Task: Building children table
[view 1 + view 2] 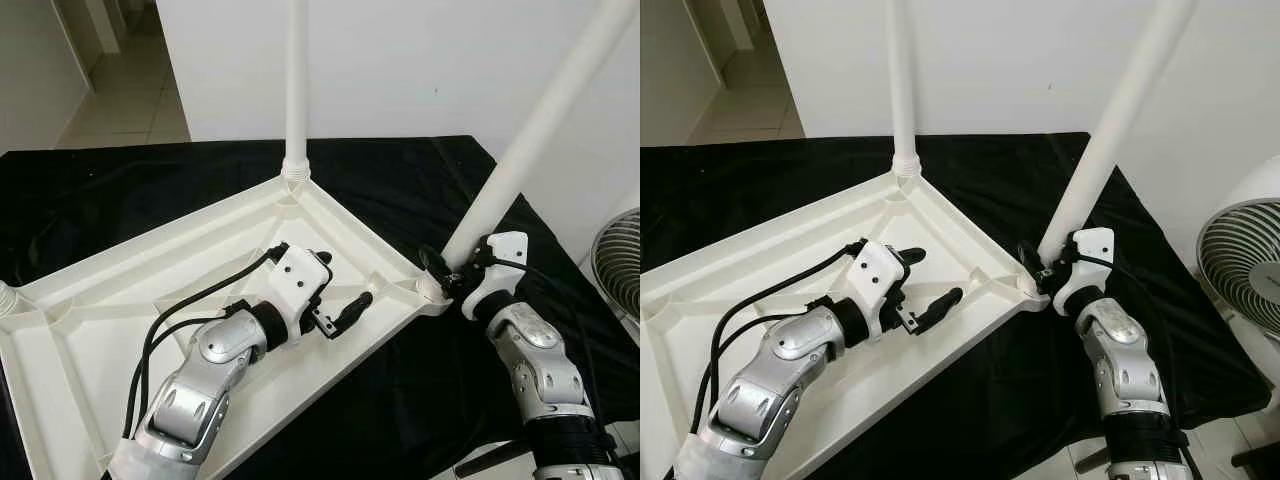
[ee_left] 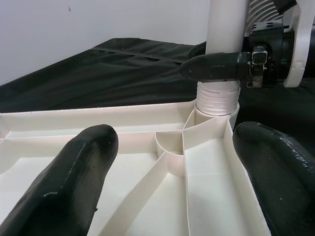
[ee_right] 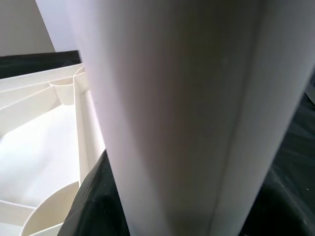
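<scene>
Lying upturned on the black cloth (image 1: 90,200), the tabletop (image 1: 120,290) sits under the left gripper (image 1: 330,290), fingers spread wide and empty. The right gripper (image 1: 445,270) clamps the tilted leg (image 1: 540,130) at its base in the near corner socket.

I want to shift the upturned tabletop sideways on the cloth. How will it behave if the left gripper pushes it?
The tabletop looks like thin ribbed plastic, so probably light and stiff. On the black cloth it may drag or bunch the fabric. The tall far leg and the leaning leg held by the right gripper leave it bottom-heavy.
</scene>
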Robot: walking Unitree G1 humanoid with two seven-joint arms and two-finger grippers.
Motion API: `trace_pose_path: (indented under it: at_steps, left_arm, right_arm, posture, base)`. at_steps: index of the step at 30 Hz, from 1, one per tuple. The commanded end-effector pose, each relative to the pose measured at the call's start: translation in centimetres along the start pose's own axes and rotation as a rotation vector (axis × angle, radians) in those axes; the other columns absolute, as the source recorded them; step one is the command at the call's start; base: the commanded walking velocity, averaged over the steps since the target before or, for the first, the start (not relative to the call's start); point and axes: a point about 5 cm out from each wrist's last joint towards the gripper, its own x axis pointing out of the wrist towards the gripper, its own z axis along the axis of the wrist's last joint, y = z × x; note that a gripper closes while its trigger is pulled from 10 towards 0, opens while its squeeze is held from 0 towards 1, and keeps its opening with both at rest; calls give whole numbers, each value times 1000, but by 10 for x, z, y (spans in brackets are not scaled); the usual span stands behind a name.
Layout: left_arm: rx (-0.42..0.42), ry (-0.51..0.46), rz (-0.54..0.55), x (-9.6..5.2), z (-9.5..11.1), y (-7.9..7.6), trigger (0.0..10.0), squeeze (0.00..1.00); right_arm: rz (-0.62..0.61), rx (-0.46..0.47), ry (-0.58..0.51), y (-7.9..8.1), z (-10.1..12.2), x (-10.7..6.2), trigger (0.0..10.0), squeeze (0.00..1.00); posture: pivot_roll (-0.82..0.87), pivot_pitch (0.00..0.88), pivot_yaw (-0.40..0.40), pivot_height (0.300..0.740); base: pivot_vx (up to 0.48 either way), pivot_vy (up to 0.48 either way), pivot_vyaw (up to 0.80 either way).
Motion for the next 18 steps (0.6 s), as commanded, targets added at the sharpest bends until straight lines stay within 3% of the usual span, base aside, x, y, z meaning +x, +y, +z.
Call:
trace_pose_path:
  at_steps: [1,8,12,18]
  left_arm:
    - [9,4,16,0,-1,0,10000,0]
    - [11,4,27,0,-1,1,10000,0]
    - [11,3,29,-1,-1,0,10000,0]
    - [14,1,30,0,-1,0,10000,0]
  right_arm:
    - [-14,10,156,4,-30,-7,10000,0]
    - [-154,-7,135,16,-29,-4,10000,0]
    - [-315,26,124,20,-32,-2,10000,0]
    - [-415,56,128,26,-36,-3,10000,0]
  posture:
    - [24,66,11,740]
    - [32,58,1,740]
    - [37,50,-7,740]
    - [40,43,-13,740]
  base:
    - [0,0,0]
    - [0,0,0]
    - [0,0,0]
    - [0,0,0]
